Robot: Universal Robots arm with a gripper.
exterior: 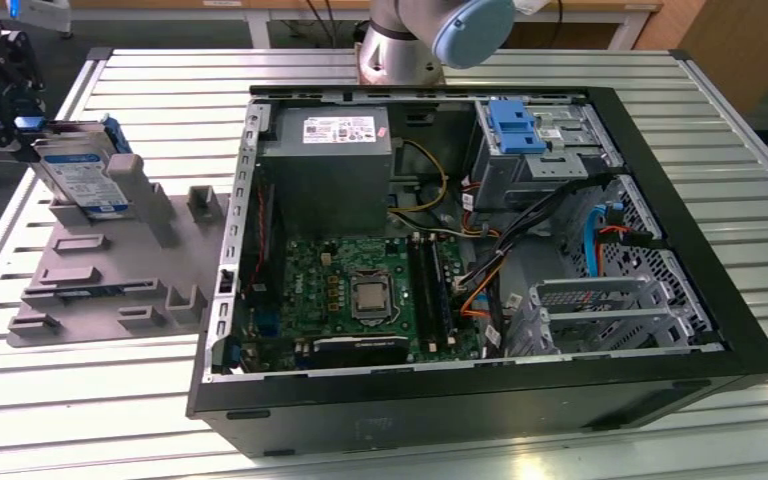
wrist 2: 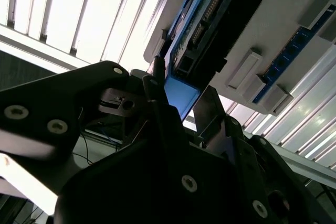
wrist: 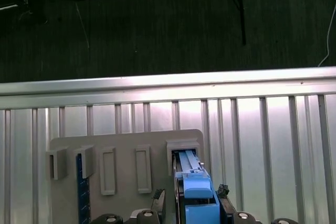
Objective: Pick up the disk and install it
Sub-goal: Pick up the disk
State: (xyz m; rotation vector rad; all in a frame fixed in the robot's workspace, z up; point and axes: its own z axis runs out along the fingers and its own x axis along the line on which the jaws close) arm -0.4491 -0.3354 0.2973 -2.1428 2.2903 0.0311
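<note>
1. The flat silver disk [exterior: 81, 178], framed in blue plastic, has a white-and-blue label on its face. The print is too small to make out. A white label [exterior: 340, 128] on the grey metal power supply [exterior: 324, 170] is equally unreadable.
2. The black open computer case [exterior: 744, 340] lies on its side on the slatted metal counter [exterior: 117, 400]. Inside it are a green motherboard [exterior: 344, 275], bundled cables [exterior: 491, 255] and a blue plastic bracket [exterior: 514, 125] in a drive bay. The grey-and-blue arm [exterior: 411, 40] rises behind the case.
3. The grey moulded fixture block [exterior: 104, 290] lies just beside the case, at the exterior view's left. It has upright tabs and slots, and a thin blue circuit strip [wrist: 80, 192] stands in one of the slots.
4. The disk stands on edge in a slot at the fixture block's farther end, as the exterior view shows it. It is well apart from the case's drive bays.
5. The black gripper [wrist: 190, 198] hangs right over the disk. In the first wrist view its fingers [wrist: 158, 199] stand spread, one on each side of the disk's upper edge, not clenched on it. In the second wrist view the blue frame shows between them.
</note>
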